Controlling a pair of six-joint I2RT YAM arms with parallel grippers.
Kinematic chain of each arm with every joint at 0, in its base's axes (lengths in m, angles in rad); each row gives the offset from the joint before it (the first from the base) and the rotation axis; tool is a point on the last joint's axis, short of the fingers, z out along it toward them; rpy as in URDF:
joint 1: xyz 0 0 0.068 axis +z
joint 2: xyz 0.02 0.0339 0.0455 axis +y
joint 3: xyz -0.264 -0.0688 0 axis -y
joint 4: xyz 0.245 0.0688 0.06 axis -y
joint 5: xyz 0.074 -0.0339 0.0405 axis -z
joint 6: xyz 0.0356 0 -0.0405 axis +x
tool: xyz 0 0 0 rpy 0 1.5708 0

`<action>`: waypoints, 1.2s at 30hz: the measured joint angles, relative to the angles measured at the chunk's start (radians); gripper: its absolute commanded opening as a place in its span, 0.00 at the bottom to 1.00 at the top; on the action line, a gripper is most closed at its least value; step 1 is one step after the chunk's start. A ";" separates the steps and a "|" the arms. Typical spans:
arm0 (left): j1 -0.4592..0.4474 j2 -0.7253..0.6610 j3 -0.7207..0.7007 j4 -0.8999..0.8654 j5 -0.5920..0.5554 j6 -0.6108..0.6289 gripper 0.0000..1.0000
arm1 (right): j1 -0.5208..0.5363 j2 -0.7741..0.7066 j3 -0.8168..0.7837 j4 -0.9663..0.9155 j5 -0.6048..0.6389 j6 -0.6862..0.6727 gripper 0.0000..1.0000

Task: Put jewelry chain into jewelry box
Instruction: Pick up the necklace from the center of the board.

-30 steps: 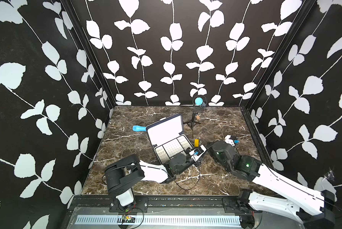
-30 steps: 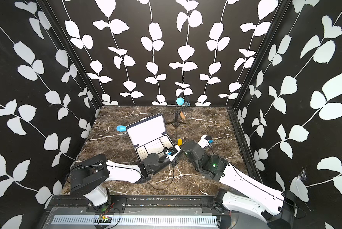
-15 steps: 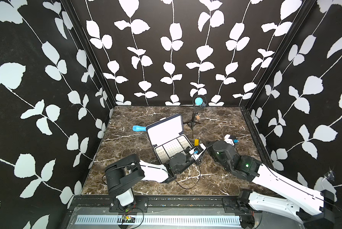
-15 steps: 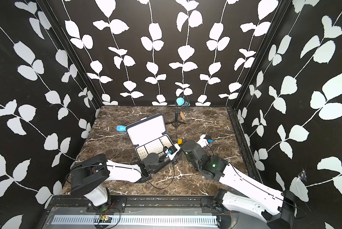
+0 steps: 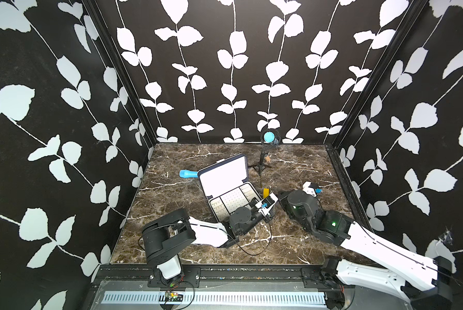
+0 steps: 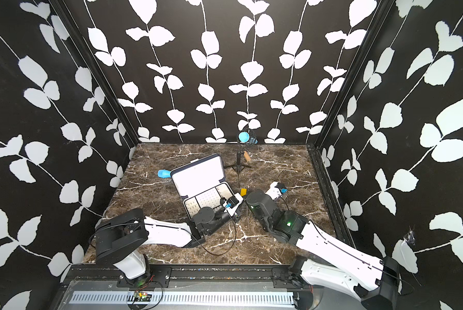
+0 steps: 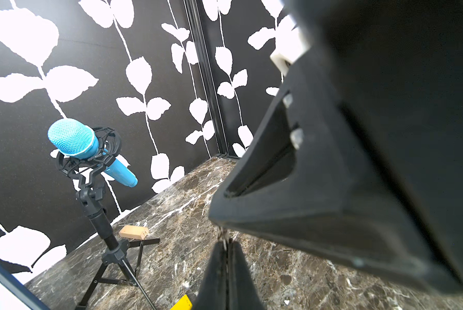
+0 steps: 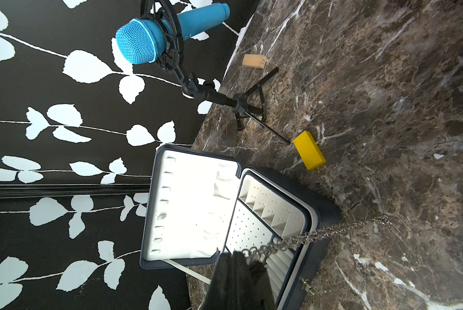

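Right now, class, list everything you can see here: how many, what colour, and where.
box: one, navy with white lining, open, middle of table
chain: one, silver, hanging from right fingers
yellow block: one, yellow, on table near box, apart
tan block: one, tan, by stand foot
microphone: one, blue, on black stand by back wall
blue cylinder: one, blue, on table, partly behind box lid
left arm, right arm: two, white and black, from front edge
left fingers: black, shut
right fingers: black, shut on chain
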 measured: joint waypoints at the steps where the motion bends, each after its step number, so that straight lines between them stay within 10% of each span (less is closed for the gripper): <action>1: 0.000 0.000 0.000 0.000 -0.002 0.000 0.00 | 0.000 0.000 0.000 0.000 0.000 0.000 0.00; 10: 0.000 0.000 0.000 0.000 -0.014 -0.001 0.00 | 0.003 0.000 -0.007 0.012 0.000 -0.007 0.03; 15: 0.000 -0.001 -0.002 -0.003 -0.014 -0.005 0.00 | 0.009 0.000 -0.010 0.021 -0.010 -0.044 0.49; 24: 0.000 -0.085 -0.028 -0.105 0.009 -0.070 0.00 | 0.011 -0.046 -0.010 -0.015 0.010 -0.186 0.78; 36: 0.097 -0.503 0.186 -0.877 0.143 -0.499 0.00 | -0.017 -0.331 -0.152 0.090 0.129 -1.079 0.77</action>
